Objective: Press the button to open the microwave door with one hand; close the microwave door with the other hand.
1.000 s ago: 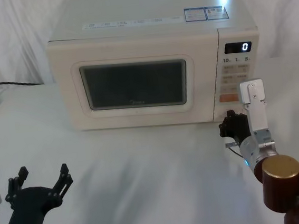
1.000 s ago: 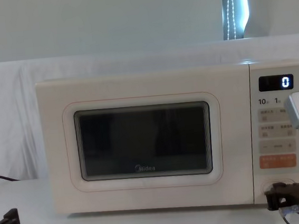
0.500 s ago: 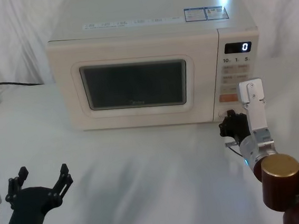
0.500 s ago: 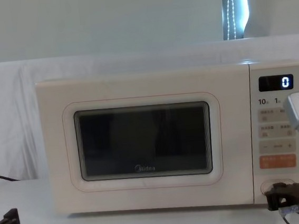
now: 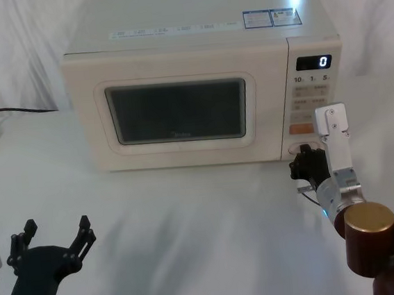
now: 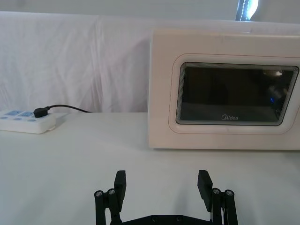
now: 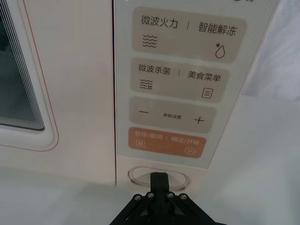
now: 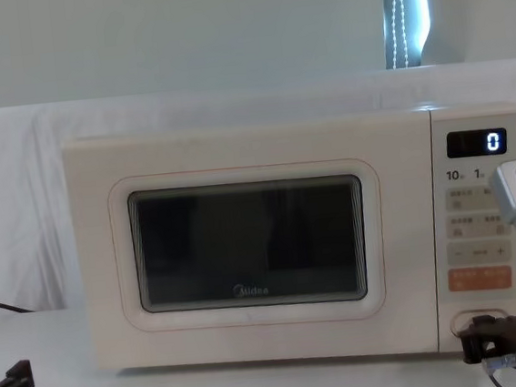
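Right hand [image 5: 304, 159] at 4 o'clock in the head view, fingers clenched together, black tip right against the button [image 7: 159, 176] at the foot of the control strip; contact vs hairline gap can't tell. Wrist is a silver cylinder on a white link. Button: blank cream pill shape, thin raised outline, narrower than the keys.

Left hand [image 5: 54, 234] at 7 o'clock, low over the desk [image 5: 190, 218], well apart from the microwave, two black fingers [image 6: 119, 184] released wide, grasping nothing.

Microwave [image 5: 194, 50] at 12 o'clock, boxy cream-white, smooth glossy shell, standing on a white cloth-covered desk. Microwave door [image 8: 245, 250] flush shut: wide cream panel, dark rounded-rectangle window, thin pink outline, "Midea" logo low on the window. Black display [image 8: 475, 142] reads "0". Below it "10", "1", "5".

Right wrist view, readable writing: beige rounded keys "微波火力 | 智能解冻" and "微波杀菌 | 美食菜单", a "−  +" key with small print too tiny to read, then the orange rectangular button [image 7: 166, 142] reading "暂停/取消 | 确定/开始". Cream button sits directly under the orange one.

Blue-and-white stickers on the microwave top, text too small. White power strip [image 6: 26, 122] with a black plug and cable at 9 o'clock on the desk. White draped cloth behind.
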### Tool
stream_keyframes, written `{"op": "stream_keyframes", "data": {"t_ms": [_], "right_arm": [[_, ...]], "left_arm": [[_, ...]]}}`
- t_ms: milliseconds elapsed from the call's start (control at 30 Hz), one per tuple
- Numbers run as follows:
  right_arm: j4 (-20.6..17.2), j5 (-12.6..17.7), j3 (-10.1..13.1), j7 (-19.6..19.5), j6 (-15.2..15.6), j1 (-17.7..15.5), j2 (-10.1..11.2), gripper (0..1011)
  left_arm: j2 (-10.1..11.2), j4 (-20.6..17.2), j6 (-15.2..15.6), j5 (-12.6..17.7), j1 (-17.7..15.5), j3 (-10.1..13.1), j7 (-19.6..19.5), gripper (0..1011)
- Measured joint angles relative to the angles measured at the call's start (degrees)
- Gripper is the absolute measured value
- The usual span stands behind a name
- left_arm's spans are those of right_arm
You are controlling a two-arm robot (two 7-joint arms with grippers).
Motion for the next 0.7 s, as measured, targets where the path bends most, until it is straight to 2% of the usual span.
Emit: {"op": "stream_keyframes", "data": {"t_ms": [700], "right_arm": [[1.6, -0.9, 0.1, -0.3, -0.3, 1.2, 0.0, 0]], "left_arm": [[0.0, 0.0, 0.0, 0.0, 0.0, 0.0, 0.0, 1001]]}}
